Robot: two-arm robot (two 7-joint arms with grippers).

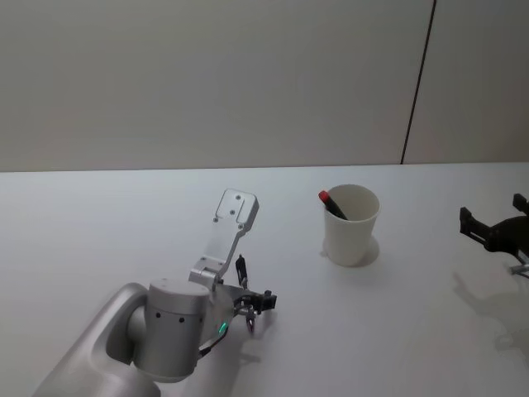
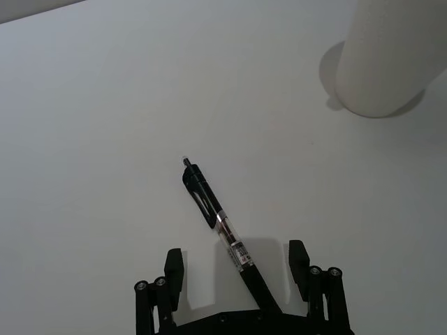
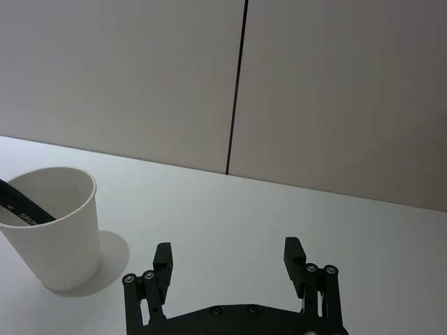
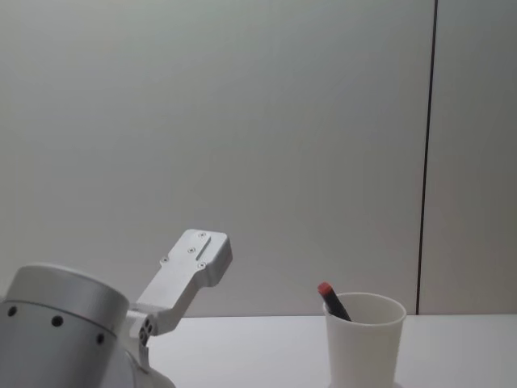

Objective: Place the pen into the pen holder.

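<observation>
- Soft, even light all round, bright but not harsh; the white table (image 1: 99, 231) shows no hot glare spots.
- The pen holder (image 1: 351, 227) drops a faint, fuzzy-edged shadow to its right in the head view, so the light looks mostly overhead and a bit from the left.
- The pen (image 2: 213, 213) lying on the table has a weak smudge of shadow just beside it.
- The right gripper (image 1: 492, 213) casts a pale shadow nearer the robot.
- The wall (image 4: 242, 121) is flatly lit.

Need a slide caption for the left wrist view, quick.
Left gripper, jaws open, flanks a black pen lying on the white table, with the pen holder standing beyond.
</observation>
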